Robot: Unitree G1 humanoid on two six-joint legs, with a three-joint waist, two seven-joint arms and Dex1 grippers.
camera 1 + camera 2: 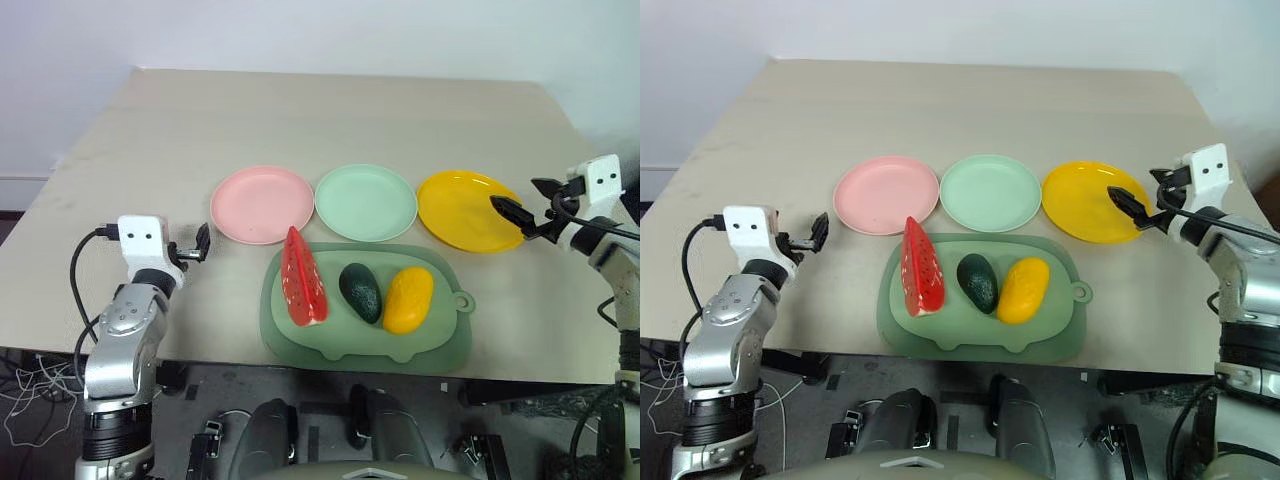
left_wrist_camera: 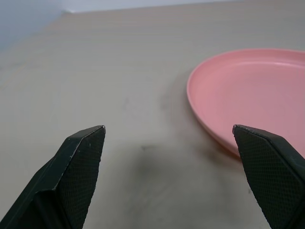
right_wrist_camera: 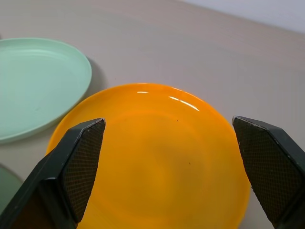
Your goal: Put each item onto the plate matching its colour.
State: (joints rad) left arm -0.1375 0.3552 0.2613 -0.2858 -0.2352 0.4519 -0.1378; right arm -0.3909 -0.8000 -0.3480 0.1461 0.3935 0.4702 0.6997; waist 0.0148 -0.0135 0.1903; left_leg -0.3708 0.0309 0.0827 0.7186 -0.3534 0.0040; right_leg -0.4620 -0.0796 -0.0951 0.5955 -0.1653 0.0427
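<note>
You have three plates in a row across the middle of the bench (image 1: pixel 330 110): the pink plate (image 1: pixel 262 204) on the left, the mint green plate (image 1: pixel 366 203) in the centre, touching or nearly touching its neighbours, and the yellow plate (image 1: pixel 468 211) on the right. All three are bare. Just in front of them lies the green pig-shaped mat (image 1: pixel 366 345), its far edge close to the mint green plate's near rim, and all three toy fruits rest on it side by side: the red watermelon slice (image 1: pixel 301 279) on the left with its point toward the pink plate, the dark avocado (image 1: pixel 361 292) in the middle, and the yellow mango (image 1: pixel 408 299) on the right, touching or almost touching the avocado. Your left gripper (image 1: pixel 199 244) hovers over bare bench just to the left of the pink plate, fingers spread wide and holding nothing; its wrist view shows the plate's rim beside one fingertip. Your right gripper (image 1: pixel 530 203) sits at the right edge of the yellow plate, fingers likewise spread wide with nothing between them, and its wrist view looks across the yellow plate with the mint green plate beyond.
</note>
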